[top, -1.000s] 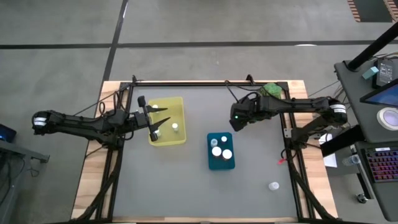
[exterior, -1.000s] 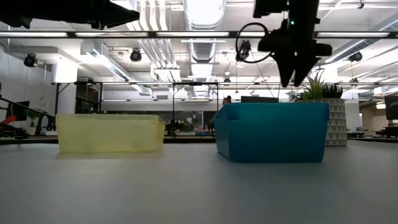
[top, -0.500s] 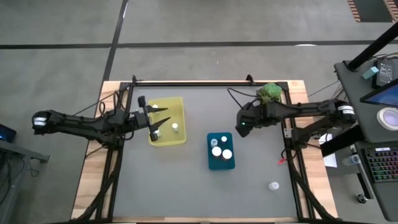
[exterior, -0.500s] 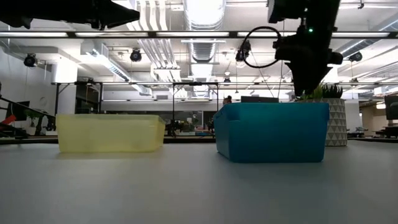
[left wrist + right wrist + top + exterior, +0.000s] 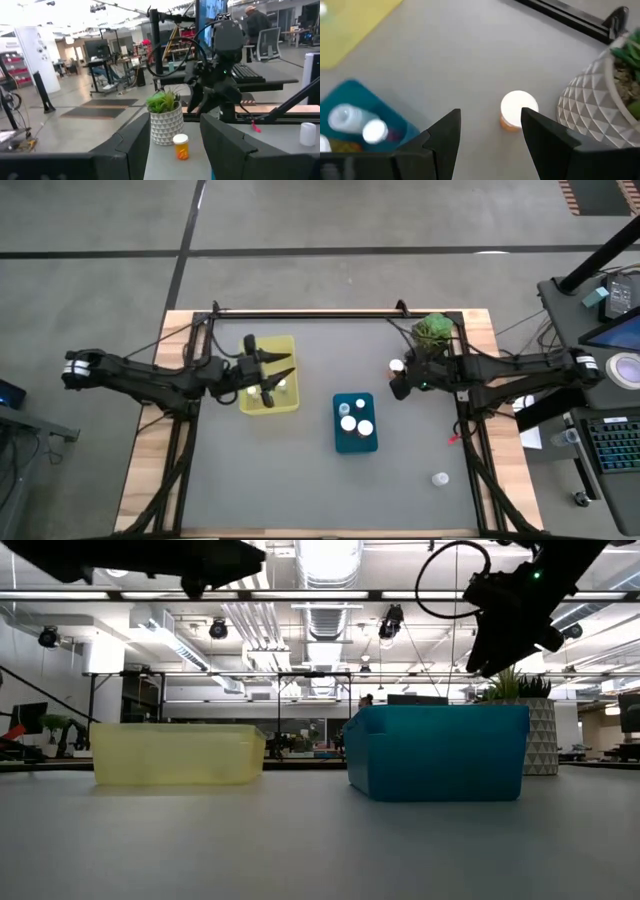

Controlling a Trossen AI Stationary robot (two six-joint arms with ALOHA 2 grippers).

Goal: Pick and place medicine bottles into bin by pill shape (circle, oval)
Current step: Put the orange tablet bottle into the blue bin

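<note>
R gripper (image 5: 490,137), fingers spread wide w/ nothing between them, now hangs above the orange bottle (image 5: 518,111) that stands on the mat just beside the white plant pot (image 5: 592,112). Half a sec ago that arm was nearer the table's middle, so it has pulled back toward its own side and lined up over the bottle, which the arm hid from the high cam before; I judge a descent and grasp come next. L gripper (image 5: 270,372), also open and empty, has slid further across the yellow bin (image 5: 286,403), away from the L arm's base, and sits over the bin's edge nearest the teal bin (image 5: 354,446); it's still moving. Count: 2 bins. Teal bin shows approx 4 white caps, yellow bin at least 1 bottle visible, rest under the gripper so can't tell. Loose on the mat: the orange bottle by the pot, plus 1 white-capped bottle (image 5: 439,478) near the front R corner, well apart from both bins. 1 plant.
</note>
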